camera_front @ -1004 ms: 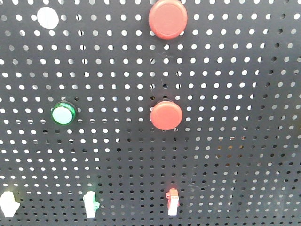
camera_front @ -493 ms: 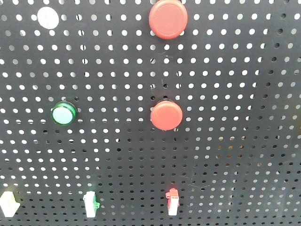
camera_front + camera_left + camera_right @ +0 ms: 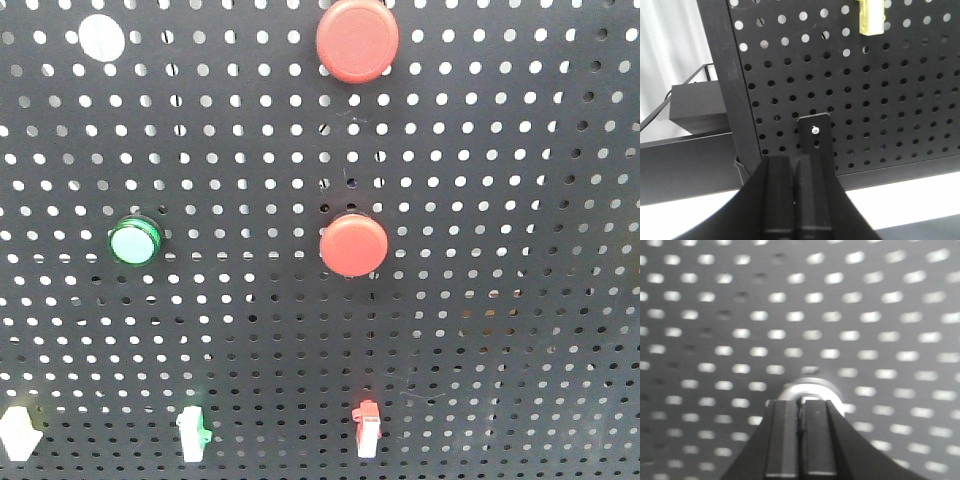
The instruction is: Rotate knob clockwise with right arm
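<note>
Just ahead of the closed right gripper (image 3: 801,402) sits the knob (image 3: 812,387), half hidden; left gripper (image 3: 794,161), closed, faces a bracket (image 3: 816,140).

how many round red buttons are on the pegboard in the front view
2. The upper red button sits at the top edge, centre; the lower red button is directly below it, mid-board. Others may lie outside the frame.

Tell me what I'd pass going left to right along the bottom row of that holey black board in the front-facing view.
white piece → white piece with a green side → red and white piece
</note>
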Controlling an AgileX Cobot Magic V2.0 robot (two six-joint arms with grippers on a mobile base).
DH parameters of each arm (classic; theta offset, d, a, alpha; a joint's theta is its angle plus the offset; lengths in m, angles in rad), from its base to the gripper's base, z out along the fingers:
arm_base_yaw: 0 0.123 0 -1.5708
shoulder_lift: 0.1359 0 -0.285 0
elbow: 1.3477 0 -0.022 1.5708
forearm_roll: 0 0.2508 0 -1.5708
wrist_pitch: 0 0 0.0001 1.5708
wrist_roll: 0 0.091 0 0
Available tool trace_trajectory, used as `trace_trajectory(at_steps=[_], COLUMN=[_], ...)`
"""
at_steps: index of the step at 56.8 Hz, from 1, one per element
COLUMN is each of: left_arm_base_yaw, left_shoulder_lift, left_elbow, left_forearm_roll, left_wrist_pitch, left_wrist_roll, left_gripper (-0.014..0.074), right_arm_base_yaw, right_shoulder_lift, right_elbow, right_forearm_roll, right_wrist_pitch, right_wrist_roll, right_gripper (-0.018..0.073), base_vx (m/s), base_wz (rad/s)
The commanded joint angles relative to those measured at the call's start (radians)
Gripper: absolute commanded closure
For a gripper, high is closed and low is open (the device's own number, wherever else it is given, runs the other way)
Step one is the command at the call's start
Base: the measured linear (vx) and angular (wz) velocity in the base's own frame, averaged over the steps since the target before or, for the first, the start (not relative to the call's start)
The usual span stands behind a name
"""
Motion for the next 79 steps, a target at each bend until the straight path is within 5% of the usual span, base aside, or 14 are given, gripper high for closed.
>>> trace_trajectory(at_steps=[1,68,79], left_arm_base_yaw=[-0.008,-0.008,-0.008], left_shoulder_lift=[-0.016,-0.016,-0.016], left_elbow=[0.033,0.033,0.033], left_forearm_roll=[-0.01,-0.01,-0.01], left_wrist_pitch=[-0.086,-0.086,-0.086], left_wrist_roll=[-0.004,-0.004,-0.004], left_gripper=[0.0603,0.0603,0.0603], right_arm_base_yaw=[0.0,0.001,0.001], right_shoulder_lift=[0.0,0.048,0.051], right_elbow=[-0.031,-0.028,-0.028], right_forearm_roll=[-0.017,0.008,0.008], right_wrist_pitch=[-0.095,-0.044,-0.043], right_wrist_roll=[0.026,0.096,0.102], right_gripper=[0.0391,0.0347,0.0425], base_vx=[0.0,0.0,0.0], base_wz=[0.0,0.0,0.0])
